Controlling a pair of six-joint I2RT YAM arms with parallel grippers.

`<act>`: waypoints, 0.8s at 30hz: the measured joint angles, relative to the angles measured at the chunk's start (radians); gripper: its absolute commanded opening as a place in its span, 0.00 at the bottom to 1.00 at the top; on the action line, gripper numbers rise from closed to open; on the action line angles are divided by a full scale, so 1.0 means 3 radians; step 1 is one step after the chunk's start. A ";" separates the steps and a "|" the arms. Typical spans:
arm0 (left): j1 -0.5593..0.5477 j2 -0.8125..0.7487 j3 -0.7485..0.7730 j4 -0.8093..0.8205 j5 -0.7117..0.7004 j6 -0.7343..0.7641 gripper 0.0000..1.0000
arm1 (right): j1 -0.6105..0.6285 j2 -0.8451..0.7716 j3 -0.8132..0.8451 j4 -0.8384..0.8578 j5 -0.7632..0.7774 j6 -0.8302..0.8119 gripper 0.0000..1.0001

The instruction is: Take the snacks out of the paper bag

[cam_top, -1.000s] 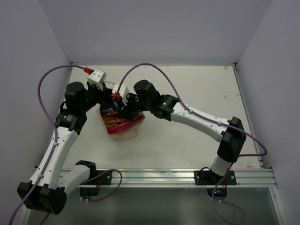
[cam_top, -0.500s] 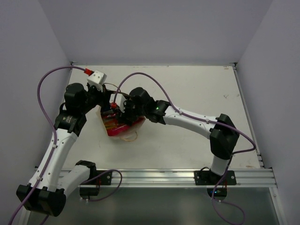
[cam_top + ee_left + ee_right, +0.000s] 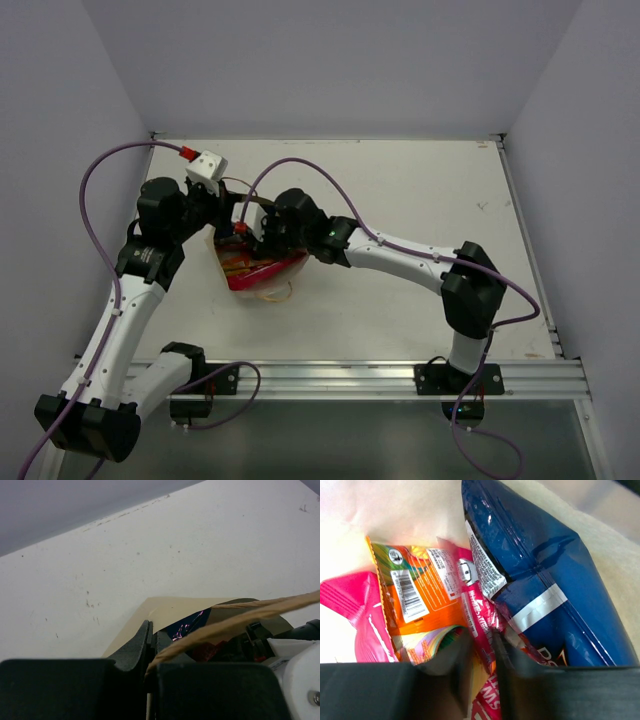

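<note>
Right hand (image 3: 481,640) pinches pink packet (image 3: 476,611): light, slippery film, you take it by seam. Left hand (image 3: 152,632) clamps paper bag (image 3: 165,605) rim.

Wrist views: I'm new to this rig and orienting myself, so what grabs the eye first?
In the right wrist view, the blue Doritos chip bag fills the right side, with the orange candy pouch and pink bag crowded left of it. In the left wrist view, the left claw pinches a string handle of the paper bag.
</note>
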State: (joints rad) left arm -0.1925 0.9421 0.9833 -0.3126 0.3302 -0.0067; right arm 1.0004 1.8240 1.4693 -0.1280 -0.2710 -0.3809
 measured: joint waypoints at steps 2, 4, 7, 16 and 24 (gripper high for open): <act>0.0000 0.0001 0.0000 0.0000 -0.0006 0.0000 0.00 | 0.0001 0.0008 0.0001 0.0001 0.0001 -0.0022 0.04; -0.0001 0.0001 0.0000 0.0000 -0.0014 -0.0001 0.00 | 0.0003 0.0009 0.0005 -0.0010 -0.0003 -0.0033 0.00; -0.0011 0.0001 0.0000 0.0000 -0.0061 -0.0005 0.00 | 0.0009 0.0001 0.0006 -0.0037 -0.0022 -0.0032 0.00; -0.0024 0.0017 0.0009 -0.0036 -0.0425 -0.0029 0.00 | 0.0032 -0.0706 -0.0079 -0.0351 -0.0094 -0.0011 0.00; -0.0024 0.0064 0.0033 -0.0032 -0.0573 -0.0036 0.00 | 0.0046 -0.1804 -0.0277 -0.0313 0.0085 0.0052 0.00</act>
State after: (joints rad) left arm -0.1997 0.9611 0.9932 -0.3222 0.1581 -0.0174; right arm 1.0142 1.2827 1.3861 -0.2218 -0.2455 -0.3653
